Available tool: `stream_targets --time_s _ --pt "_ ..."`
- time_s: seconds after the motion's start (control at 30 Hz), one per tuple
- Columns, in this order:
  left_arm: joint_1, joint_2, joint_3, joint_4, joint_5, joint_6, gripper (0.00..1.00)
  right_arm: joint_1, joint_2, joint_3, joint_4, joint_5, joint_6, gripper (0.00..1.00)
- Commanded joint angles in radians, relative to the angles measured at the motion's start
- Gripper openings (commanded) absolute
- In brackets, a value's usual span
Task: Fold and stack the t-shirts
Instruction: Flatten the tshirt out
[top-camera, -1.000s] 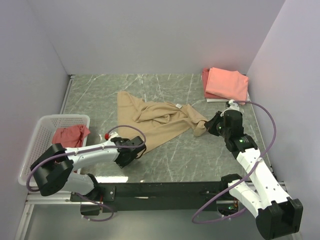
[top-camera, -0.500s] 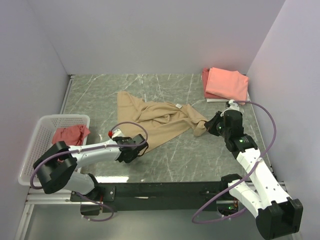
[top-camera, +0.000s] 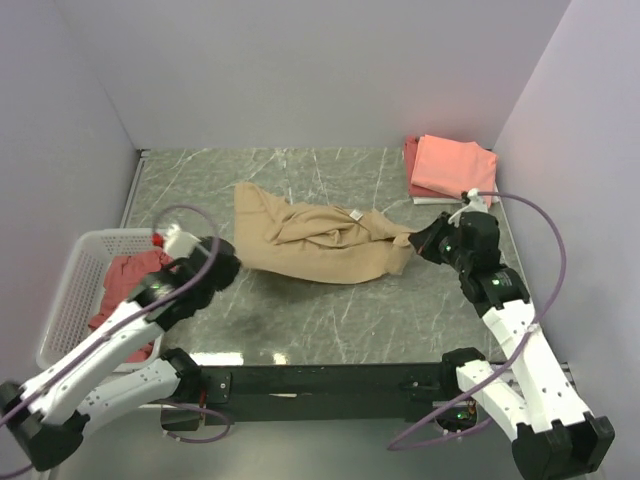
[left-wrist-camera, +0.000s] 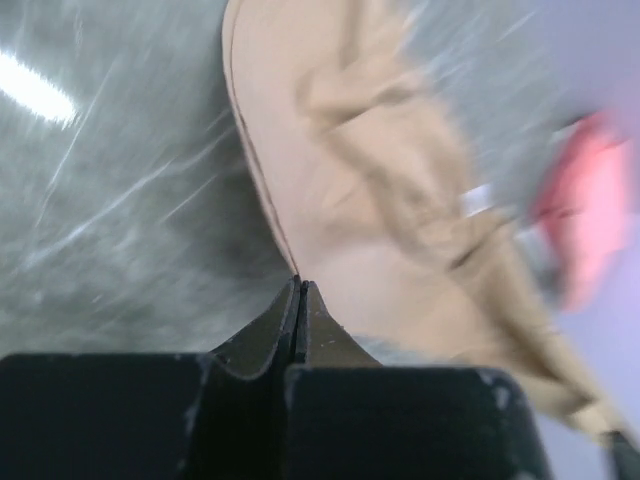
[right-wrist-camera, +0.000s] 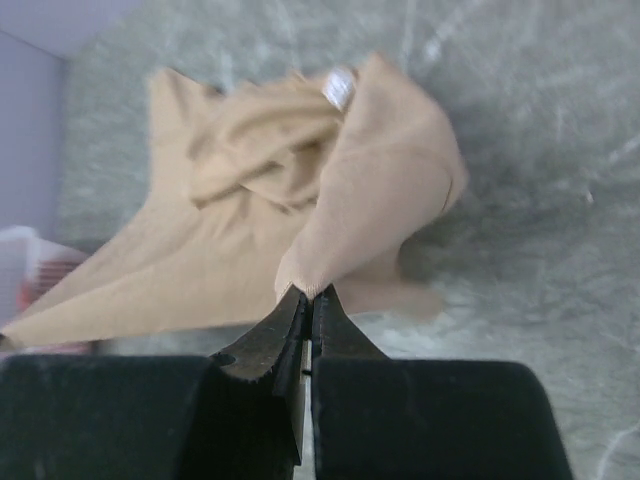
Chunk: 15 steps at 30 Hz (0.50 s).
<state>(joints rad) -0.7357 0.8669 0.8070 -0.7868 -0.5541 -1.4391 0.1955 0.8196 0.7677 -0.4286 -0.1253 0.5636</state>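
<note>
Cloth first: your tan-beige t-shirt lies rumpled across the middle of the grey-green marbled table, strung between your two arms. Your left gripper has its jaws pinched fully together at the shirt's near-left corner. In the left wrist view the hem runs straight down into the fingertips, but that picture is blurred, so you cannot read how much fabric sits between them. Your right gripper is clamped on the opposite end. Its wrist view shows you a folded lip of tan fabric caught right at the tips of the closed fingers, with the rest of the shirt spreading away in loose creases. A small white label shows on the bunched part toward the back. At the far right corner of the table you have a folded salmon-pink t-shirt lying on top of a folded dusty red t-shirt, neither touching the tan one. On your left, at the table's side, a white mesh basket holds a crumpled red shirt, partly hidden under the left arm.
</note>
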Motion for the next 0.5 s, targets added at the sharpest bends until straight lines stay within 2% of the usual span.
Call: stream_targets --time_s 0.0,0.23,0.47 --pt "0.044 -0.081 0.168 -0.123 -0.125 0.103 0.01 -0.010 -0.062 0.155 -0.038 -0.021 0.041 0.00" --pt "0.056 -0.134 0.597 -0.206 -0.240 0.227 0.01 -0.024 -0.169 0.398 -0.180 0.067 0.099 0.00" --pt "0.056 -0.143 0.854 -0.147 -0.299 0.361 0.01 -0.022 -0.244 0.657 -0.277 0.183 0.128 0.00"
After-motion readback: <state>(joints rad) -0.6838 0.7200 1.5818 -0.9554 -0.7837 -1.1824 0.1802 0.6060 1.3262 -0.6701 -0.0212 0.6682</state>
